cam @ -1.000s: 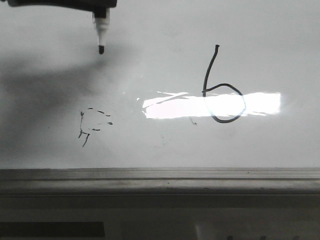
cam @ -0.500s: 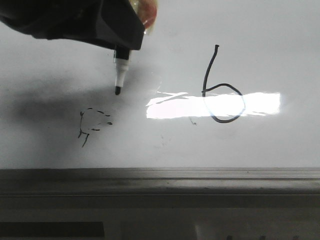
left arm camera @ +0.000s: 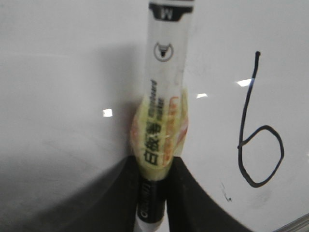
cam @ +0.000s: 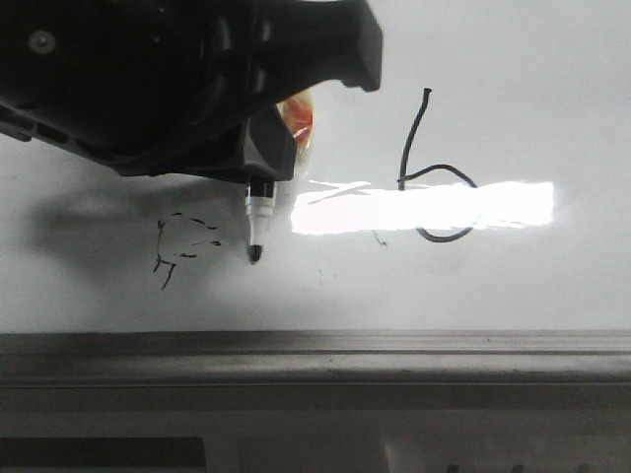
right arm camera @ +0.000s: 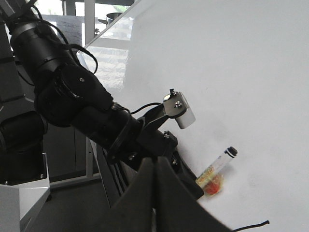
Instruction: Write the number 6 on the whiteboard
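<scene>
A black number 6 stands drawn on the whiteboard, right of centre, its loop crossing a glare patch. The left wrist view shows the same 6 beside the marker. My left gripper is shut on a white-bodied whiteboard marker wrapped in yellow-orange tape. The black tip points down at the board, just right of some faint scribbles and well left of the 6. Whether the tip touches the board does not show. My right gripper is shut and holds nothing, off the board's side.
A grey metal ledge runs along the board's near edge. A bright glare patch lies across the board's middle. In the right wrist view the left arm reaches over the board's edge with the marker.
My left gripper has come down and to the right with the marker. Its tip went from the upper left of the board to just right of the scribbles. The 6 is unchanged.
</scene>
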